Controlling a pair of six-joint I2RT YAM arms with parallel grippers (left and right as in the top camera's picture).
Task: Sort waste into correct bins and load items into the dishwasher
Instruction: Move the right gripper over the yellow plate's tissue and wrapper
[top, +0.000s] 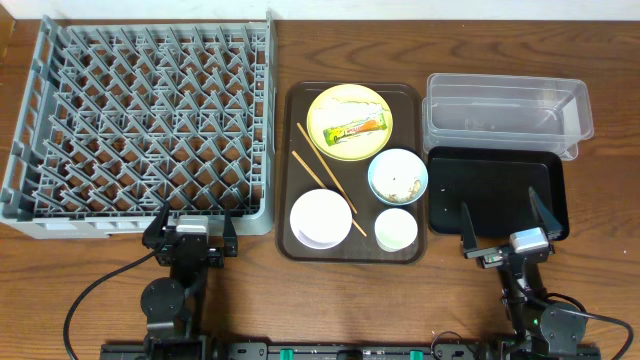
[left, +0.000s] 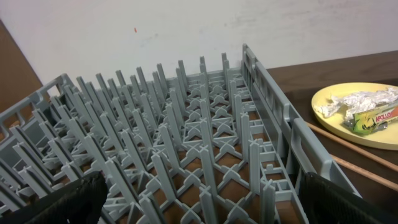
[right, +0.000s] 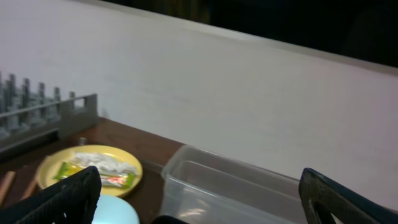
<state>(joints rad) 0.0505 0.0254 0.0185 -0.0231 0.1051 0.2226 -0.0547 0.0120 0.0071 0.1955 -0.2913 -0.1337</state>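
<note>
Standing open, left gripper (top: 197, 214), right gripper (top: 499, 201)

Overhead evenly lit, soft shadows. Left wrist sharp on dish rack (left: 205, 143). Right wrist dimmer, blurry.

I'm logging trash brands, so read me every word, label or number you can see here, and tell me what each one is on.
"APOLLO": on the green-and-orange snack wrapper lying on the yellow plate, seen from the left wrist; the frame's edge cuts the print, so it may continue.
The same wrapper's print in the overhead and right wrist views: too small or blurred to read.
No other readable text.
</note>
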